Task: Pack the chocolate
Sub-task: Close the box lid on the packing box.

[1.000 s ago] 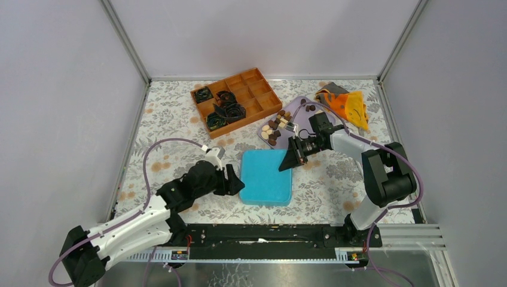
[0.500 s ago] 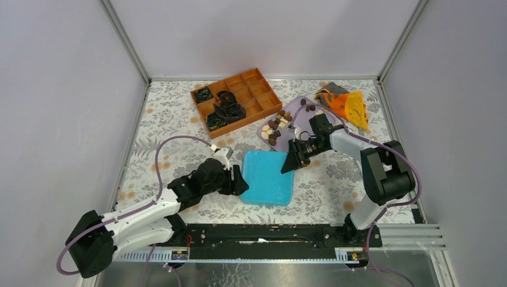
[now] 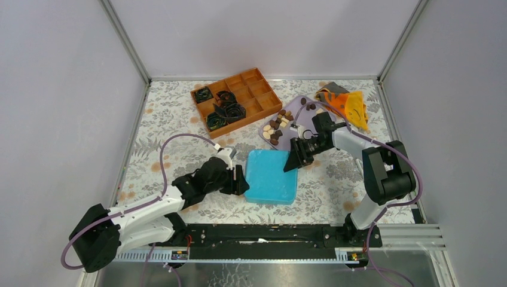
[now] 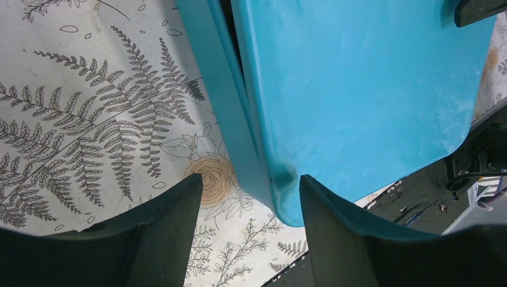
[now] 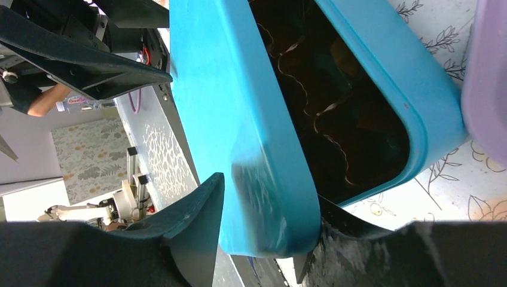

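Observation:
The chocolate (image 3: 275, 127) lies as several small brown and cream pieces on a purple plate (image 3: 306, 119), right of centre. A blue box stands mid-table with its lid (image 3: 272, 175) askew. In the right wrist view the lid (image 5: 239, 101) stands off the box wall (image 5: 394, 78), and black crinkled cups (image 5: 317, 89) show inside. My right gripper (image 3: 294, 160) (image 5: 269, 191) is open astride the lid's far right corner. My left gripper (image 3: 239, 182) (image 4: 251, 191) is open around the lid's near left corner (image 4: 359, 89), beside the box's side (image 4: 215, 101).
A wooden compartment tray (image 3: 257, 89) at the back holds black paper cups (image 3: 226, 110). An orange cloth (image 3: 348, 104) lies at the back right. The purple plate (image 5: 487, 78) sits right against the box. The black base rail runs along the near edge.
My left gripper has pushed right, up to the box's left corner. The right jaws have spread apart around the lid. The box has shifted slightly to the right.

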`<action>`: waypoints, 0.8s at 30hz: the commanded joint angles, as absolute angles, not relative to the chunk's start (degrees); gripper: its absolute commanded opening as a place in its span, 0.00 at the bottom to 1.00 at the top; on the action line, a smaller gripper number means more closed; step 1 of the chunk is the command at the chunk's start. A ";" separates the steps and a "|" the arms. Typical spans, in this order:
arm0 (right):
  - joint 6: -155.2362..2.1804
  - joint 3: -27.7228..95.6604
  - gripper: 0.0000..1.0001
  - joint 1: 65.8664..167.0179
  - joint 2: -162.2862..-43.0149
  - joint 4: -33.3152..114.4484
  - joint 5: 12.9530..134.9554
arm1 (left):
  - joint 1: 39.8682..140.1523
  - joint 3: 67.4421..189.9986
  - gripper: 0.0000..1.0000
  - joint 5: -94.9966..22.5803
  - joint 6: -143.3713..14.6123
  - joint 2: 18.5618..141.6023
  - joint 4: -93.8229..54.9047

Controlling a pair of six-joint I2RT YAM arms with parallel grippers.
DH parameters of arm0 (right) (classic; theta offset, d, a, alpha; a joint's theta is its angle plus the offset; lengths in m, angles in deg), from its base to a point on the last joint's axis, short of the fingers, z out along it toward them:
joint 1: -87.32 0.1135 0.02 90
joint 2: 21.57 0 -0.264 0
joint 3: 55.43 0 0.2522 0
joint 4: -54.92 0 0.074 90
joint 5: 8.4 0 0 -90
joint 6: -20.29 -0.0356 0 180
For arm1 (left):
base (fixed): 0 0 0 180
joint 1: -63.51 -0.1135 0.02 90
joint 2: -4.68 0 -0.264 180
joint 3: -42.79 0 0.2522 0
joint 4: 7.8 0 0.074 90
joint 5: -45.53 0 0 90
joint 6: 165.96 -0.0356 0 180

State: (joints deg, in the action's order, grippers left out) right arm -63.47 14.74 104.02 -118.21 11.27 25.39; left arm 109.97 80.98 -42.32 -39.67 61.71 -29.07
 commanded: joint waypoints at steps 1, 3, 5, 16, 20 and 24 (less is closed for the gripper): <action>-61.23 17.76 0.50 102.74 -116.54 10.02 26.93 | 109.64 82.68 0.67 -43.86 -41.45 62.56 -25.56; -60.70 18.24 0.51 102.70 -116.42 9.67 27.47 | 109.65 82.66 0.67 -43.85 -41.54 62.96 -25.36; -60.34 18.49 0.51 102.72 -116.40 9.35 27.71 | 109.65 82.71 0.67 -43.52 -41.59 63.32 -24.91; -58.84 19.99 0.61 101.53 -116.32 7.61 24.18 | 109.55 82.83 0.68 -40.23 -41.63 64.84 -20.37; -61.17 19.28 0.65 99.94 -117.19 8.64 23.09 | 109.52 82.90 0.68 -39.44 -41.44 65.61 -18.99; -63.08 18.50 0.65 98.98 -117.80 9.71 24.46 | 109.37 83.01 0.69 -38.85 -41.44 66.31 -17.95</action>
